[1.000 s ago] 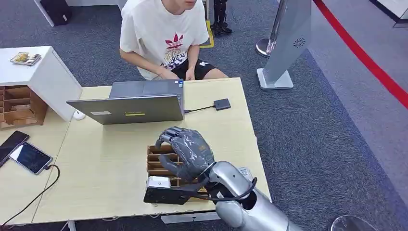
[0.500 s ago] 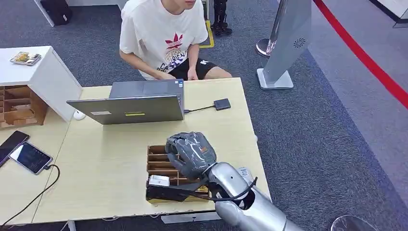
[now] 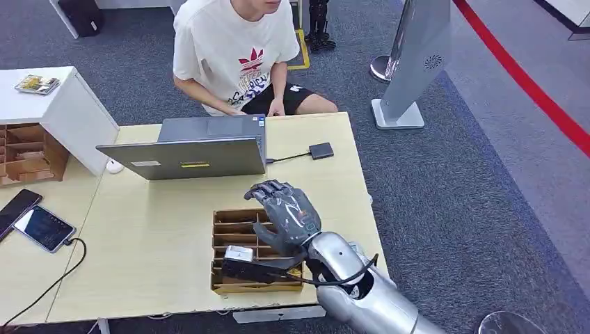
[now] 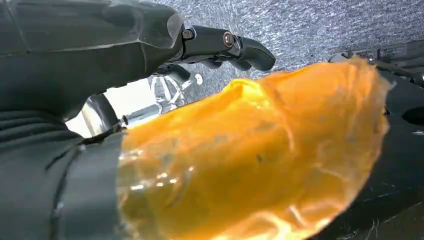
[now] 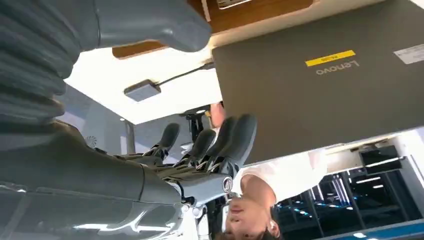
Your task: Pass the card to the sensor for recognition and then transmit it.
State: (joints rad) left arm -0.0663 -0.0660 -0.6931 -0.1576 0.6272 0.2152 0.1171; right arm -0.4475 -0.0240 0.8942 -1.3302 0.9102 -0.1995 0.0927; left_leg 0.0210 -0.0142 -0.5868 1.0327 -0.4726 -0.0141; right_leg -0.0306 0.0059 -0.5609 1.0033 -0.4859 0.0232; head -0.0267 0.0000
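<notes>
1. Carpeted office floor surrounds a pale wooden table (image 3: 153,236). At its far left lie 2 phones (image 3: 43,227).
2. Left hand (image 4: 100,55): the left wrist view has its fingers (image 4: 240,47) reaching out straight over carpet. An orange blur (image 4: 260,160) sits against the lens, so I cannot tell whether this hand holds anything.
3. A laptop (image 3: 188,158) stands mid-table, with a person (image 3: 233,49) seated behind it.
4. A slotted wooden box (image 3: 217,278) sits at the near edge. The card is not identifiable. It is possibly the pale slip in the box at the edge of the right wrist view, though the view is too poor to confirm.
5. Right hand (image 3: 289,216): 0.5 s ago it was curled down onto the box. It has since descended and moved slightly right, with fingers about half open and nothing in them.
6. A small dark reader (image 3: 321,150), cabled to the laptop, lies beyond the right hand and apart from it. It is judged to be the sensor.
7. Finding: no card has been secured and the pick looks unfinished or missed, so presentation to the sensor is not yet begun.
</notes>
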